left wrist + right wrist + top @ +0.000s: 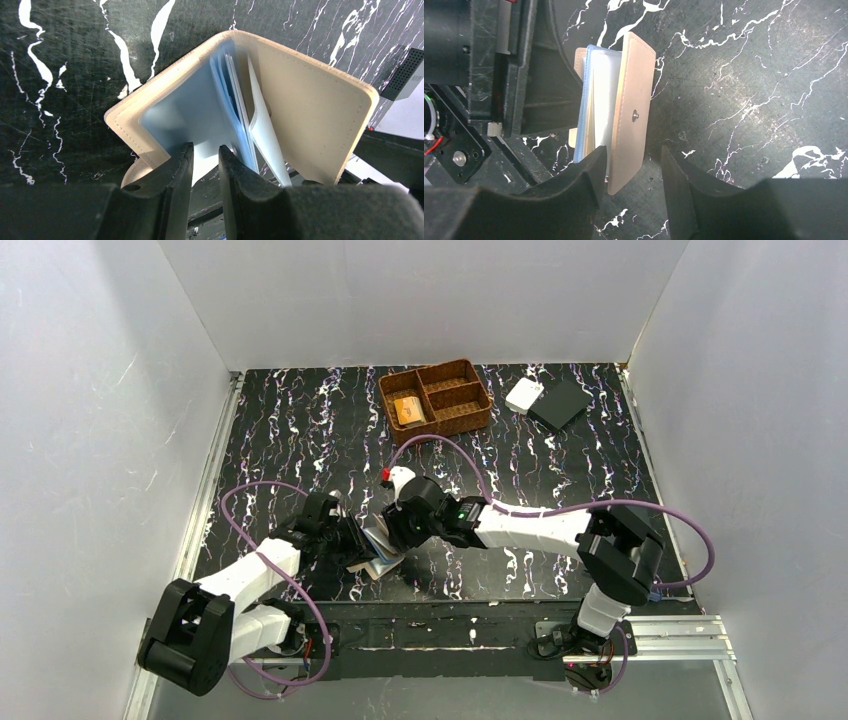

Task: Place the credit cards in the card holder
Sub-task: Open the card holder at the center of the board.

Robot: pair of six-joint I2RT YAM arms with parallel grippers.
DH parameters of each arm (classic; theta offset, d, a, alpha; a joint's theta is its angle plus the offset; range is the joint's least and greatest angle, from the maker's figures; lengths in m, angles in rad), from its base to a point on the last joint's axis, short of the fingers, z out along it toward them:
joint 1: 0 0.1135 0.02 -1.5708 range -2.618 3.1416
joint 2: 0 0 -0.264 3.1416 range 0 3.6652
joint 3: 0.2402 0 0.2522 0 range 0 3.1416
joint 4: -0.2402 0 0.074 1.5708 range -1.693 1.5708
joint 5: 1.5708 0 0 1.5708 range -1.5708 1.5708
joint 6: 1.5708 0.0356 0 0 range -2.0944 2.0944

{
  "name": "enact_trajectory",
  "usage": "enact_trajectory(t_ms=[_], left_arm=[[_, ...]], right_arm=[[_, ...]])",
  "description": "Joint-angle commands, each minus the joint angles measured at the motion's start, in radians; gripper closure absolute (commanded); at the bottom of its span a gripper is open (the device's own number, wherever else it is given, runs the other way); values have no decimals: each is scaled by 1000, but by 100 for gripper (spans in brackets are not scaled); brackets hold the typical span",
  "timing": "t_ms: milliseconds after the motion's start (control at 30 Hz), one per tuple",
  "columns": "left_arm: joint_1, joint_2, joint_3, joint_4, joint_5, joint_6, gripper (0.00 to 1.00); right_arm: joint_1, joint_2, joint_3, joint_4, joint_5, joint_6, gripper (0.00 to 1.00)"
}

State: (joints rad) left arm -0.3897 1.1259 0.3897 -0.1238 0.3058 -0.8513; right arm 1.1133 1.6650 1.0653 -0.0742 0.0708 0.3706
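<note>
Tan wallet at the near middle of the table, between the two grippers, fanned half open like a book; resting or lifted, impossible to tell. Left gripper partly open at a pale blue inner leaf, seemingly to anchor the wallet and keep the slots spread. Right gripper astride the tan outer cover, jaws parted with a gap on one side, so not clamping; perhaps easing the cover wider or letting go. Orange cards well apart, lying in the left compartment of a woven basket at the far side, none visible in the wallet. Probably a preparation step: wallet opened first, cards fetched after.
</note>
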Motion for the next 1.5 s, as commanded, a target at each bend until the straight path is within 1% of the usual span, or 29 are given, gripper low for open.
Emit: enact_trajectory(t_ms=[0, 133, 267, 367, 400, 533, 733, 767, 867, 1133, 1300, 1467], left_arm=[[1, -30, -11, -78, -37, 28, 75], [1, -30, 7, -85, -33, 32, 75], [1, -22, 9, -84, -35, 34, 75], [2, -8, 8, -72, -31, 33, 75], [2, -5, 8, -68, -29, 31, 75], [1, -1, 11, -67, -28, 30, 75], [2, -7, 11, -74, -30, 32, 75], [2, -7, 11, -74, -31, 31, 75], [2, -5, 11, -73, -30, 32, 75], [2, -11, 11, -86, -39, 39, 75], [1, -54, 22, -158, -67, 57, 74], [2, -178, 60, -298, -101, 80, 67]], right_arm=[[4, 21, 31, 30, -24, -5, 45], [4, 2, 9, 62, -64, 9, 40], [5, -19, -19, 109, -112, 13, 28], [8, -3, -20, 107, -117, -4, 19], [13, 2, -17, 102, -108, -14, 17], [25, 24, 2, 81, -80, -36, 16], [29, 60, 21, 76, -76, -50, 20], [31, 66, 23, 55, -76, -51, 20], [33, 71, 24, 46, -41, -52, 24], [33, 50, 13, 50, 2, -37, 58], [33, 50, 13, 53, 7, -25, 73], [33, 51, 17, 65, 0, -10, 79]])
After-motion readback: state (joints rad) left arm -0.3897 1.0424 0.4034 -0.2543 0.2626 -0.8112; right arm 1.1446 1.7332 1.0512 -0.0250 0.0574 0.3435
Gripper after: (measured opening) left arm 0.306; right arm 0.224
